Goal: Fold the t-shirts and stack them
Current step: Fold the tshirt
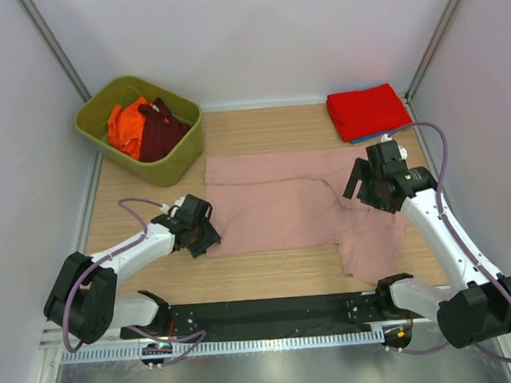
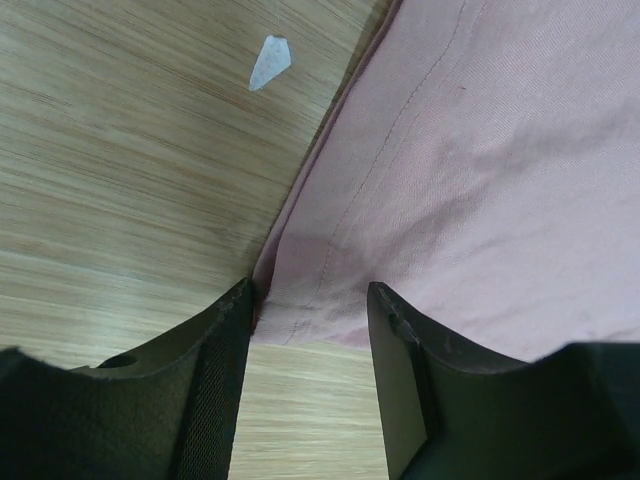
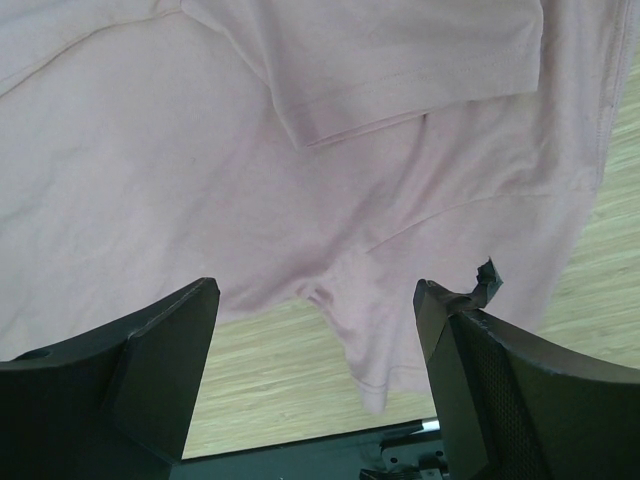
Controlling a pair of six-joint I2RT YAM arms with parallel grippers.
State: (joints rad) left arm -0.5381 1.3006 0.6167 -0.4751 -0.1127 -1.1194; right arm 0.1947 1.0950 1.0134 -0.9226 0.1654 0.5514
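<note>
Pink tee (image 1: 273, 199) lies flat on the worktop (image 1: 269, 273), long axis L-R. Hem end faces my left arm, sleeve end my right, judging by the stitching.

Left fingers (image 1: 208, 236) are apart, straddling the tee's near-left hem corner. Cloth sits in the gap, not pinched yet. That corner is the left arm's job, it's much nearer.

Right fingers (image 1: 364, 189) are apart, over the tee's right part by the near sleeve, gripping nothing.

Next grab, imo: close left on the hem corner, right takes the sleeve-side edge, then fold across the long axis.

Folded red tee (image 1: 368, 111) is past the tee's far-right corner, with a blue edge (image 1: 382, 136) under it. Green bin (image 1: 180, 157) past the far-left corner holds the orange tee (image 1: 126, 126) and maroon tee (image 1: 161, 132).

No print, label or txt readable in any view. The white scrap (image 2: 268, 62) left of the hem is blank.
</note>
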